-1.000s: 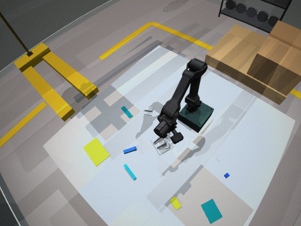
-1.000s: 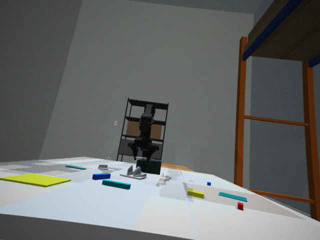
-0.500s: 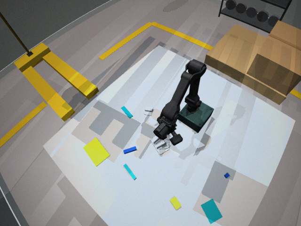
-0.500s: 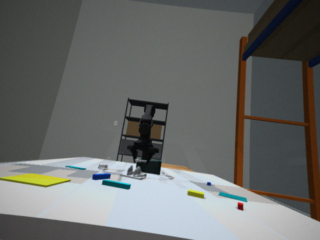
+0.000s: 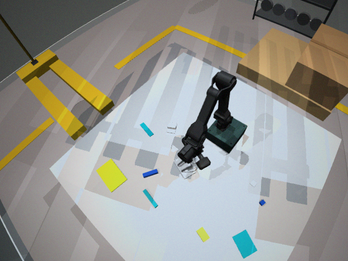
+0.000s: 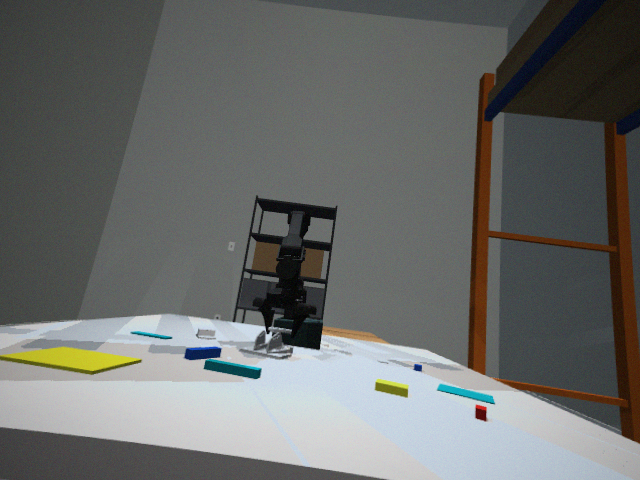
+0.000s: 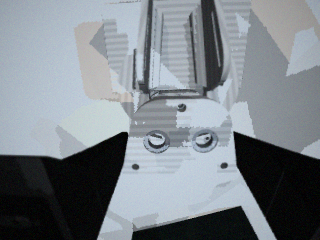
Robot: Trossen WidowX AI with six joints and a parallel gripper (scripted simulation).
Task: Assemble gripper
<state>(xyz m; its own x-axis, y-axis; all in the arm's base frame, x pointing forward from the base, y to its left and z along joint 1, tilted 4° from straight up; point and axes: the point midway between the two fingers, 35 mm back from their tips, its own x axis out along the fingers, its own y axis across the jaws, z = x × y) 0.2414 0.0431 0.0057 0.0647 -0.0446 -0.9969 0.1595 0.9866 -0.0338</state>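
Note:
My gripper point(image 6: 282, 332) point(image 7: 177, 137) is shut on the housing plate point(image 6: 280, 329) point(image 7: 180, 120), one finger at each side edge. The pale plate is held roughly level, above the gripper base. Its two round holes face up in the wrist view, with bright shapes showing in them; whether these are the jaw stubs I cannot tell. The grey gripper base point(image 6: 283, 355) point(image 7: 116, 47) lies on the table below. Two upright jaws point(image 6: 275, 342) point(image 7: 215, 45) stand side by side on it, reaching out from beneath the plate. The pins and gear teeth are hidden under the plate.
A small pale bracket point(image 5: 171, 128) point(image 6: 205, 333) lies behind the base. A blue bar point(image 5: 150, 173) point(image 6: 202, 353), a teal bar point(image 5: 150, 198) point(image 6: 232, 368) and a yellow sheet point(image 5: 111, 175) point(image 6: 69, 358) lie to one side. The arm's dark green mount point(image 5: 227, 136) stands close behind.

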